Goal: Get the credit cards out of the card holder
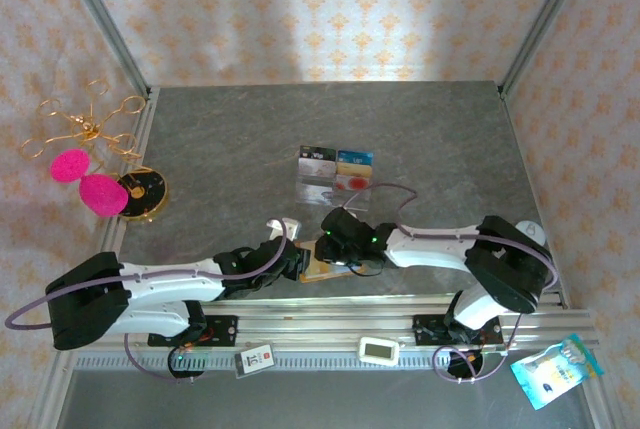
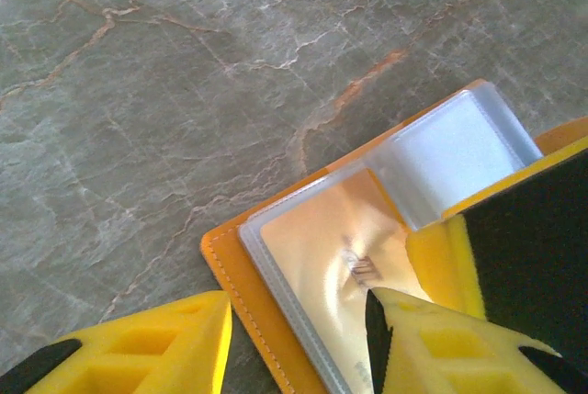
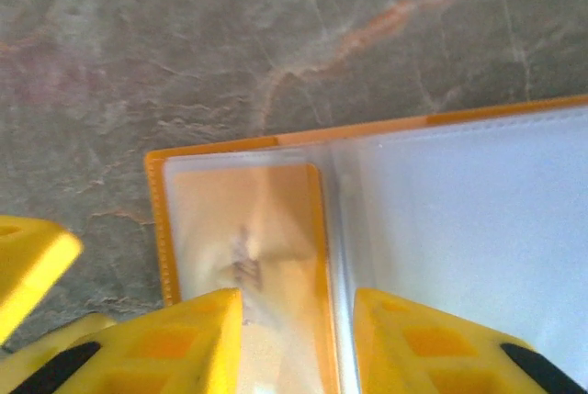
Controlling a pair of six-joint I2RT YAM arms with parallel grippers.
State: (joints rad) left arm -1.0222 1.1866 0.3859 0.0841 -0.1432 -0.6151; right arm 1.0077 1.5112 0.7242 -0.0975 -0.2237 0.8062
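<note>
The card holder lies opened flat at the near edge of the table, between the two arms. The left gripper sits at its left side and the right gripper over it from the right (one left finger hangs above a card tucked in a sleeve). Behind the holder, toward the table's middle, stands a tray with more cards in it. A disc lies at the left edge, and a packet lies beyond the near right corner.
</note>
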